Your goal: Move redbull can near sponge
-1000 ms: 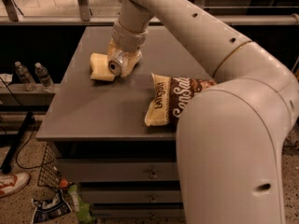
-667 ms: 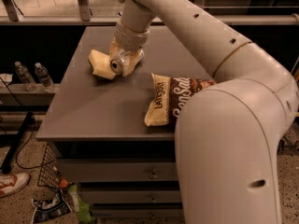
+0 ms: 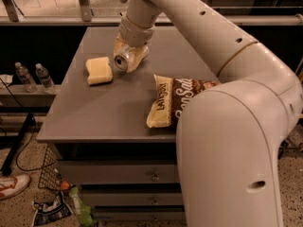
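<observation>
The redbull can (image 3: 121, 62) is a small silver can, tipped so that its round shiny top faces the camera. My gripper (image 3: 128, 56) comes down from the arm above and is shut on the can, with its pale fingers (image 3: 136, 56) on either side. It holds the can at the back middle of the grey table (image 3: 94, 112). The sponge (image 3: 99, 70) is a pale yellow block lying flat on the table just left of the can, a small gap apart from it.
A big brown-and-cream chip bag (image 3: 171, 103) lies right of centre, partly hidden by my arm (image 3: 227, 141). Two water bottles (image 3: 35, 77) stand on a low shelf to the left. The table has drawers below. A shoe and litter lie on the floor.
The gripper and the can have shifted a little to the right and back, away from the sponge. The sponge, earlier tilted against the can, now lies flat with a gap between them.
</observation>
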{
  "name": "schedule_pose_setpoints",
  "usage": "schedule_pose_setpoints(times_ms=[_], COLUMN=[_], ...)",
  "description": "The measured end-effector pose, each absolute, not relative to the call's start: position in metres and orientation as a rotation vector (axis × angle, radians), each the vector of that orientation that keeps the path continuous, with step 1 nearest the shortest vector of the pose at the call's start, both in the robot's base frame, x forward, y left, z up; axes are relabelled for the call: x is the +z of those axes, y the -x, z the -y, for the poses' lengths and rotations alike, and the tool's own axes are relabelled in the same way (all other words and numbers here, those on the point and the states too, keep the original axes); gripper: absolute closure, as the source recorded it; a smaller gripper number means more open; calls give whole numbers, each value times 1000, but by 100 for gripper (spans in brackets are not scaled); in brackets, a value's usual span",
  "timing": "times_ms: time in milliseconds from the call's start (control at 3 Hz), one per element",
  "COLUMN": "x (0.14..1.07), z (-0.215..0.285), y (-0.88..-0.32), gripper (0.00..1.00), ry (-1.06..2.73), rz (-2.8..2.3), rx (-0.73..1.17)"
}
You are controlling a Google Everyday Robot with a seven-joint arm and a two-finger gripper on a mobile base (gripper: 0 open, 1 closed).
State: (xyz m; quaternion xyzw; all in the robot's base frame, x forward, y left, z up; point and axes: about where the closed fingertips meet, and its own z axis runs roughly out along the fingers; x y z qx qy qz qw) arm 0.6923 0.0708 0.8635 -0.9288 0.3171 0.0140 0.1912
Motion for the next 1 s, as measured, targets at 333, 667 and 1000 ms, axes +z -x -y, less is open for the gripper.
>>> schedule_pose_setpoints(times_ms=[333,667,1000], x=[866,864,861], z=[-76,-78,-81], y=[-693,-694,-696], gripper=[100,82,59], ry=[2611,2608,2605], rz=[-866,-865,-864], rx=[41,41,41])
